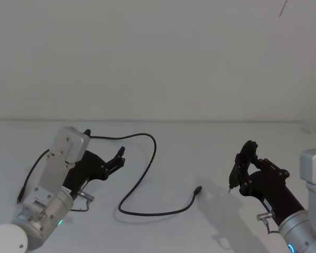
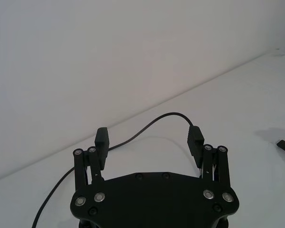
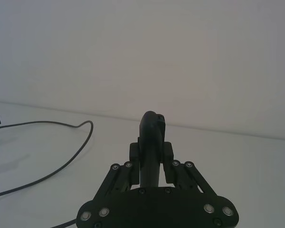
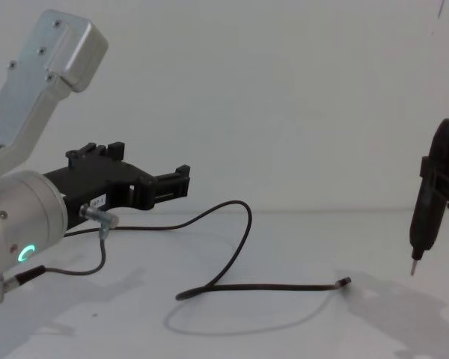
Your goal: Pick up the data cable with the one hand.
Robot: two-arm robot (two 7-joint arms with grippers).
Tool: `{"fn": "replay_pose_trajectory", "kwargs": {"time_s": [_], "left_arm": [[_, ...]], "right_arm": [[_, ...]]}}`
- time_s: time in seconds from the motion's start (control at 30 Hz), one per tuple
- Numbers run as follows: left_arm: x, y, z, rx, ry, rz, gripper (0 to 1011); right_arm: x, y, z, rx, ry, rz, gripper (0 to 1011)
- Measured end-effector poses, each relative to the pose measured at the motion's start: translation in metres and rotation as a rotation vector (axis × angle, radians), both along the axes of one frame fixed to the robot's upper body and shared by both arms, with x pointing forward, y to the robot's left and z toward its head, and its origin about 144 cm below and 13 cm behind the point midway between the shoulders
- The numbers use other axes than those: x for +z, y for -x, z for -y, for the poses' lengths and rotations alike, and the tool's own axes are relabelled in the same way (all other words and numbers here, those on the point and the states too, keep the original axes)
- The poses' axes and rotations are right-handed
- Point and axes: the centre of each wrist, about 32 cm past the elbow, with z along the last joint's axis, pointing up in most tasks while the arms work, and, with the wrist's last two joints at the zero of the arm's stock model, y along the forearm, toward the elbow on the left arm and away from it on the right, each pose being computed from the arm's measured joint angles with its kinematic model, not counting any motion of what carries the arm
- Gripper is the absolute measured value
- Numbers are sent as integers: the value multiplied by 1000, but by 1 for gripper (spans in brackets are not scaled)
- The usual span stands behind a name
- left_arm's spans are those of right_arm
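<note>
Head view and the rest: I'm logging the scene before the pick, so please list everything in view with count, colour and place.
Data cable: one, black, looped on the table from the left to a plug tip near the middle.
Table: one, white, under everything.
Wall: one, pale, behind the table.
Pen-like object: one, dark, pointed tip down, at the right.
Grey wire: one, silver plug, at the left wrist.
Left tool: one, black, open, raised at the left.
Right tool: one, black, shut on the pen-like object.
</note>
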Motion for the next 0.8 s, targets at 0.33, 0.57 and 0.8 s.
{"fn": "replay_pose_trajectory", "kwargs": {"time_s": [0.33, 0.57, 0.8], "left_arm": [[0, 0, 0, 0, 0, 0, 1001], [0, 0, 0, 0, 0, 0, 1001], [0, 0, 0, 0, 0, 0, 1001]], "right_arm": [[0, 0, 0, 0, 0, 0, 279], [0, 0, 0, 0, 0, 0, 279], [0, 0, 0, 0, 0, 0, 279]]}}
